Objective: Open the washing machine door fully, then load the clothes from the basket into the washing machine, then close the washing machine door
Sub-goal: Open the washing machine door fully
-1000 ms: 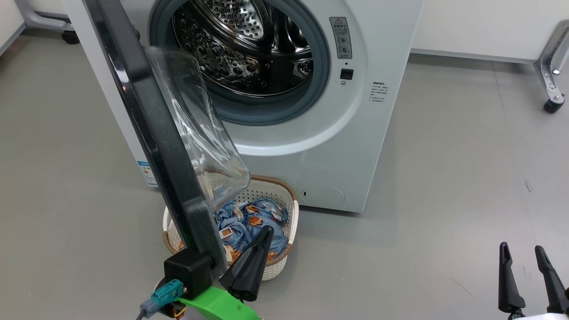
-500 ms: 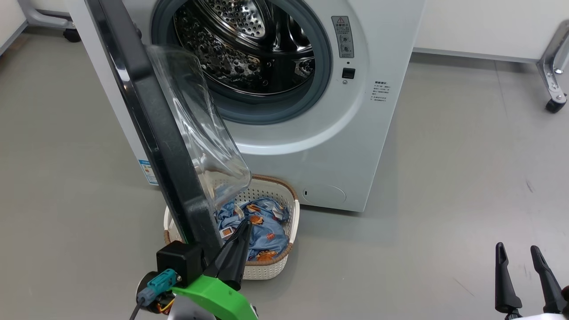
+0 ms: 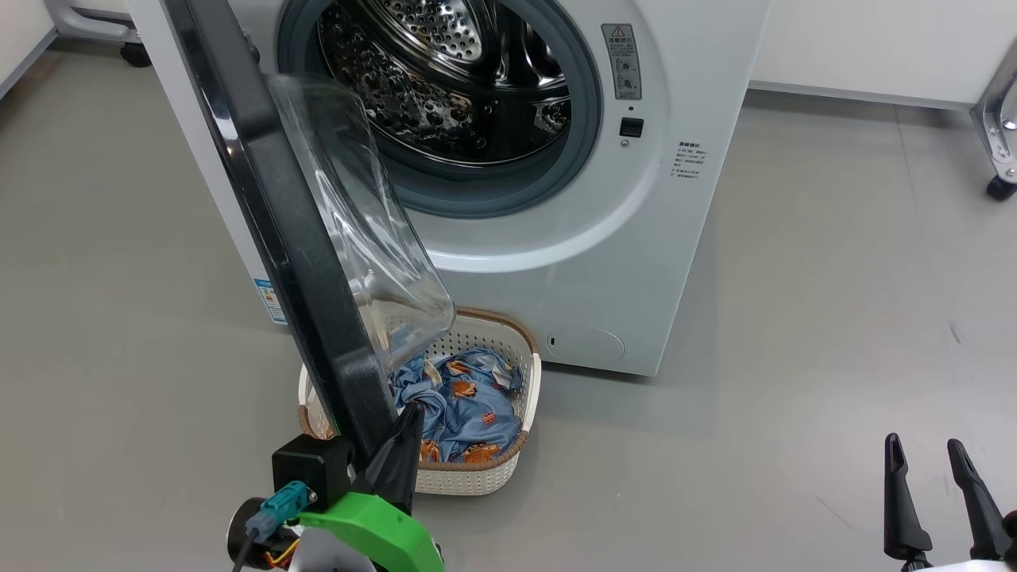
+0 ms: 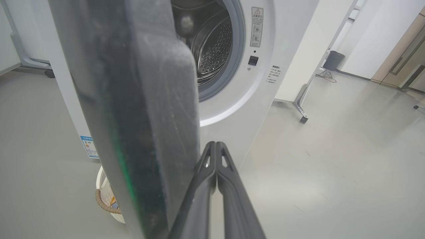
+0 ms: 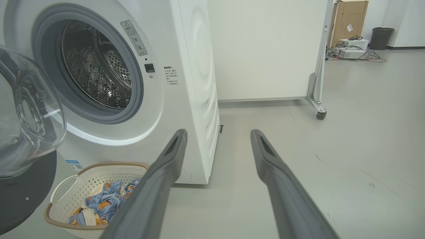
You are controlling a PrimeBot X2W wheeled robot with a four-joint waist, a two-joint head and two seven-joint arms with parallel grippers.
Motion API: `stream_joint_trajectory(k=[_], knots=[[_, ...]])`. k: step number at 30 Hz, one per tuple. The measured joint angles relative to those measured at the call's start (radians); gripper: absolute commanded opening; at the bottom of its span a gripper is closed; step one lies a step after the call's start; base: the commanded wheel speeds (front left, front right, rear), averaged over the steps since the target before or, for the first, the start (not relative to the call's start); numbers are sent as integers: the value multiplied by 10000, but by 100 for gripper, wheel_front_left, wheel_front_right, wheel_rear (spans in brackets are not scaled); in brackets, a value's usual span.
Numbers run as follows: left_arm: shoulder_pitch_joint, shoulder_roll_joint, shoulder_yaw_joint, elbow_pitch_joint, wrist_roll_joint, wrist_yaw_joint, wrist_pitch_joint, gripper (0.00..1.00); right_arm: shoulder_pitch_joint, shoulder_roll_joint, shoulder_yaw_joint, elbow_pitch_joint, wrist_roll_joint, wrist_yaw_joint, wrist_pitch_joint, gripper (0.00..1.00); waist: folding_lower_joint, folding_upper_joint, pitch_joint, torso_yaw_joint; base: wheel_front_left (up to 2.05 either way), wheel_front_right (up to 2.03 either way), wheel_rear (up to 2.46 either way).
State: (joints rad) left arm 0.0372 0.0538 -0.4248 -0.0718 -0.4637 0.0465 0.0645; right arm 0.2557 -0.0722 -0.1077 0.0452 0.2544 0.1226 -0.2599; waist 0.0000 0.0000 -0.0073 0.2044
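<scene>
The washing machine (image 3: 675, 238) stands with its steel drum (image 3: 445, 79) exposed. The washing machine door (image 3: 270, 199) is swung out toward me, its glass bowl (image 3: 357, 230) hanging over the basket (image 3: 531, 373). The basket sits on the floor against the machine's front, holding the light-blue clothes (image 3: 465, 405). My left gripper (image 3: 411, 417) is shut with nothing in it, its fingers (image 4: 215, 156) lying right beside the inner face of the door's lower rim (image 4: 139, 116). My right gripper (image 3: 926, 449) is open at the lower right, away from the machine (image 5: 186, 66).
Grey floor lies open to the right of the machine. A metal frame leg on a caster (image 3: 1001, 159) stands at the far right by the white wall panel (image 5: 265, 49). A cardboard box (image 5: 352, 15), cables and a bin (image 5: 382, 38) lie further off.
My left gripper has moved down and to the left toward the door's lower rim, still in front of the basket. The head view has shifted slightly. The right gripper has kept its place.
</scene>
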Motion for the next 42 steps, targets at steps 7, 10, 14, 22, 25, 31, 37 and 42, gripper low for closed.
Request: stream_joint_trajectory(k=[7, 10, 14, 22, 25, 31, 37, 42], knots=[[-227, -6, 15, 280, 136, 100, -180, 0, 1, 0, -27, -6, 4, 0, 0, 100, 0, 0, 59, 161, 0, 0, 0], [-299, -19, -2, 355, 151, 113, -219, 0, 1, -2, -69, -12, 4, 0, 0, 100, 0, 0, 114, 263, 0, 0, 0], [-412, -42, -59, 430, 151, 113, -236, 0, 1, 0, -105, -13, 6, -2, 0, 100, 0, 0, 183, 414, 0, 0, 0], [-558, -67, -198, 554, 169, 113, -307, 0, 1, 4, -138, -27, 81, 0, 0, 100, 0, 0, 323, 748, 0, 0, 0], [-595, -67, -253, 573, 261, 113, -368, 0, 0, 4, -148, -38, 82, 0, 0, 100, 0, 0, 391, 931, 0, 0, 0], [-700, -69, -314, 606, 355, 115, -393, 0, -4, 4, -161, -54, 82, 0, 0, 100, 0, 0, 531, 1373, 0, 0, 0], [-827, -69, -314, 631, 414, 163, -408, 0, -24, -8, -117, -54, 88, 0, 0, 100, 0, 0, 642, 1881, 0, 0, 0], [-842, -69, -274, 642, 424, 242, -493, 0, -25, -31, -54, -44, 94, 0, 0, 100, 0, 0, 692, 2319, 0, 0, 0]])
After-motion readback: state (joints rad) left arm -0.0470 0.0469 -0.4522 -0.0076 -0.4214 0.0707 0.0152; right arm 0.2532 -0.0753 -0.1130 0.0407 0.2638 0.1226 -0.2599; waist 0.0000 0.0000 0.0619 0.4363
